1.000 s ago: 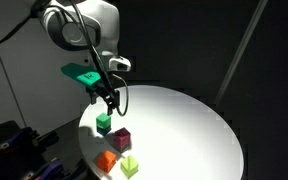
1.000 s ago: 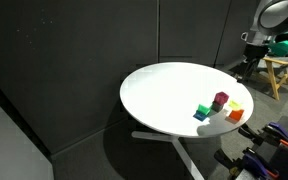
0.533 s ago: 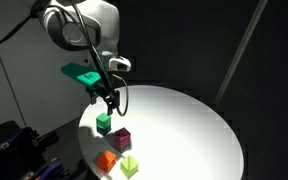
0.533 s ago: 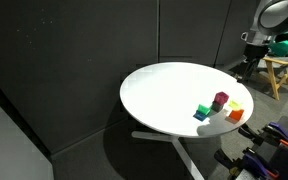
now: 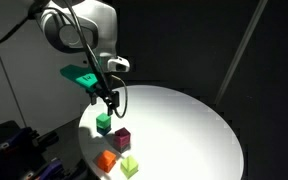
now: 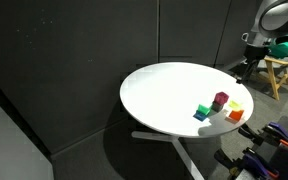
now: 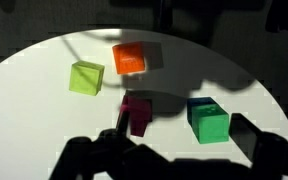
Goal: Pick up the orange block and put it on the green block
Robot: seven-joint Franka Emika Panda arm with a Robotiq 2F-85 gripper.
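Observation:
The orange block (image 5: pixel 107 160) (image 6: pixel 234 115) (image 7: pixel 130 58) lies near the edge of the round white table (image 5: pixel 184 130). The green block (image 5: pixel 103 124) (image 6: pixel 201 112) (image 7: pixel 208 121) sits a short way from it, with a magenta cube (image 5: pixel 121 138) (image 7: pixel 136 112) between them. My gripper (image 5: pixel 108 99) (image 6: pixel 246 68) hangs above the table edge, over the green block, open and empty. In the wrist view its dark fingers (image 7: pixel 179 150) frame the green block from above.
A lime cube (image 5: pixel 130 166) (image 7: pixel 86 77) lies beside the orange block. A wooden stool (image 6: pixel 280 70) stands past the table. Dark equipment (image 5: pixel 14 150) sits beside the table below the arm. Dark grey wall panels surround the scene.

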